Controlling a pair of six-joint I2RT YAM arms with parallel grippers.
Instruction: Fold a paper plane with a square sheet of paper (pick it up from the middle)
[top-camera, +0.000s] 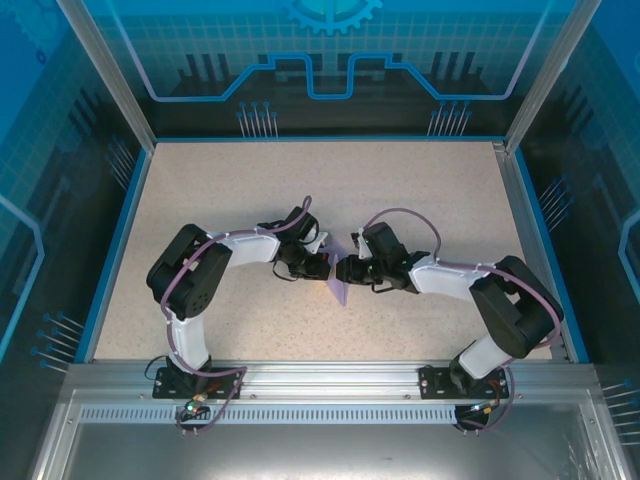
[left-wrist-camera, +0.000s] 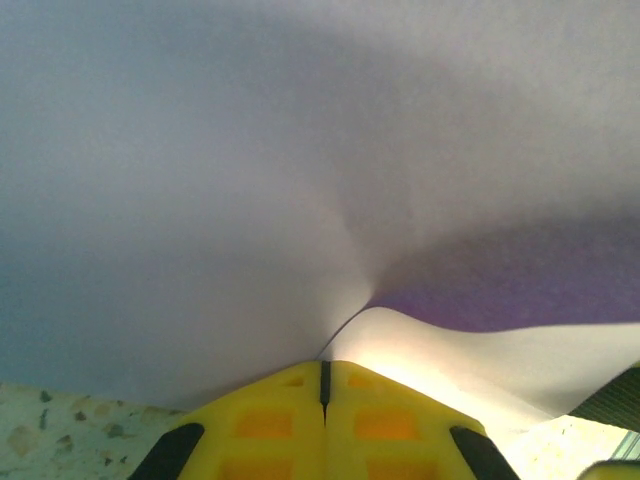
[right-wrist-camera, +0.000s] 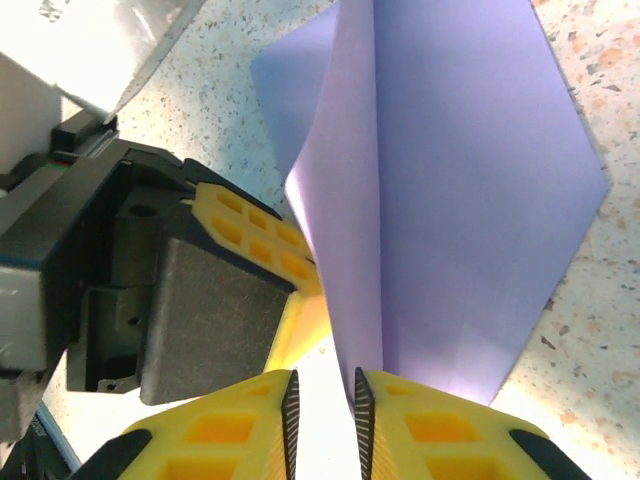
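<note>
Thin lavender-purple square sheet of paper (top-camera: 340, 288), bent along a crease, sits mid-table over the speckled beige table top (top-camera: 420, 200), right between the two gripper tips. The yellow-fingered left gripper (left-wrist-camera: 323, 378) is pressed together, pinching the paper near its middle, and the sheet billows above it. The right gripper (right-wrist-camera: 325, 405) faces it from the opposite side, jaws slightly parted with a narrow gap. The paper's creased edge (right-wrist-camera: 450, 200) reaches one finger's inner face, unclamped.
</note>
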